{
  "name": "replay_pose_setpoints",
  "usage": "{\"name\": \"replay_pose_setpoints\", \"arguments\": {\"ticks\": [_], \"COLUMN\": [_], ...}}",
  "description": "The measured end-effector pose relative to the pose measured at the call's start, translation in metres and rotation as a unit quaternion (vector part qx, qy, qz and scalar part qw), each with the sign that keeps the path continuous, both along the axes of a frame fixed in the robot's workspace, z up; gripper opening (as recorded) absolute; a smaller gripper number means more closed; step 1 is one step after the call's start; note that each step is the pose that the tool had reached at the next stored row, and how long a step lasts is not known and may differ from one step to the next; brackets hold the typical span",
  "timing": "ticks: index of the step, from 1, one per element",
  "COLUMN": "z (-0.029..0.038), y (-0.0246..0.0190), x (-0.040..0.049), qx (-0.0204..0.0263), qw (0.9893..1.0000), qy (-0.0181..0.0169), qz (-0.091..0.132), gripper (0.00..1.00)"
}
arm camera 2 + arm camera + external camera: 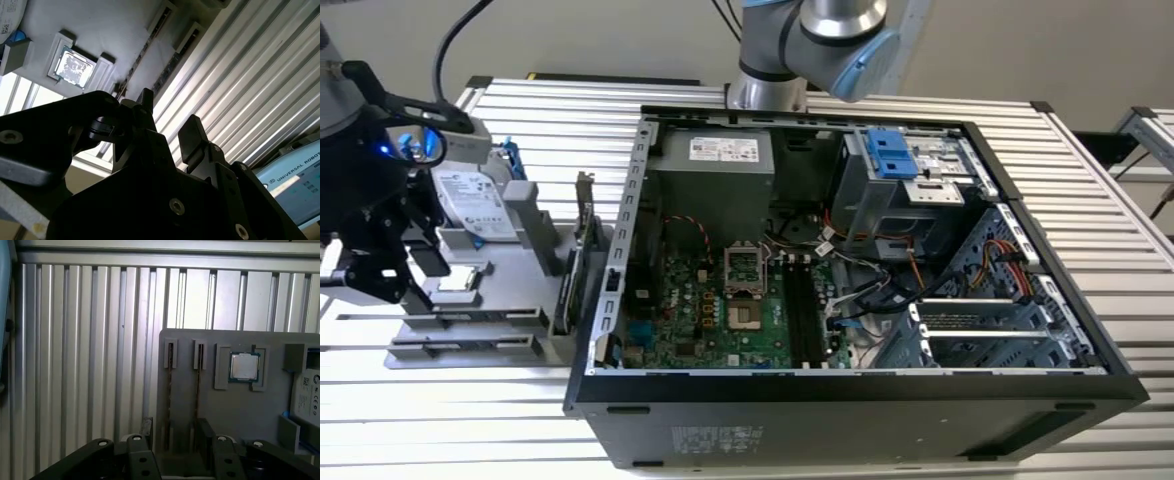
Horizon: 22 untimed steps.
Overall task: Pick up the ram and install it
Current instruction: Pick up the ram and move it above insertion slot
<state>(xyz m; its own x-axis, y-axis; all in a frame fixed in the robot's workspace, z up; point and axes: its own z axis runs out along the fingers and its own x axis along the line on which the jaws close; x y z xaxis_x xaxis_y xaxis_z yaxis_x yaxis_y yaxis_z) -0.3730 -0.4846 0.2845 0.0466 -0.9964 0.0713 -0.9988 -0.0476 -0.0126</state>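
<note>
Two ram sticks stand edge-up in narrow slots of a grey holder, seen as thin dark strips; they also show in the second wrist view, ram. My gripper hovers above the near end of those slots, open, with nothing between its black fingers. In the second wrist view the gripper shows the same gap. In the exterior view the gripper hangs over the holder at the exterior view's left, outside the open computer case. Long black memory slots lie on the green motherboard.
On the holder are a processor chip, a silver hard drive in a blue frame and an upright expansion card. Everything rests on a ribbed aluminium table. The arm's base stands behind the case.
</note>
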Motion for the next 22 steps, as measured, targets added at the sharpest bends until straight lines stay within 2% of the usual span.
{"name": "replay_pose_setpoints", "arguments": {"ticks": [22], "z": [-0.0101], "y": [0.0000], "x": [0.0000], "qx": [-0.0040], "qw": [1.0000], "qy": [0.0000], "qz": [0.000], "gripper": [1.00]}}
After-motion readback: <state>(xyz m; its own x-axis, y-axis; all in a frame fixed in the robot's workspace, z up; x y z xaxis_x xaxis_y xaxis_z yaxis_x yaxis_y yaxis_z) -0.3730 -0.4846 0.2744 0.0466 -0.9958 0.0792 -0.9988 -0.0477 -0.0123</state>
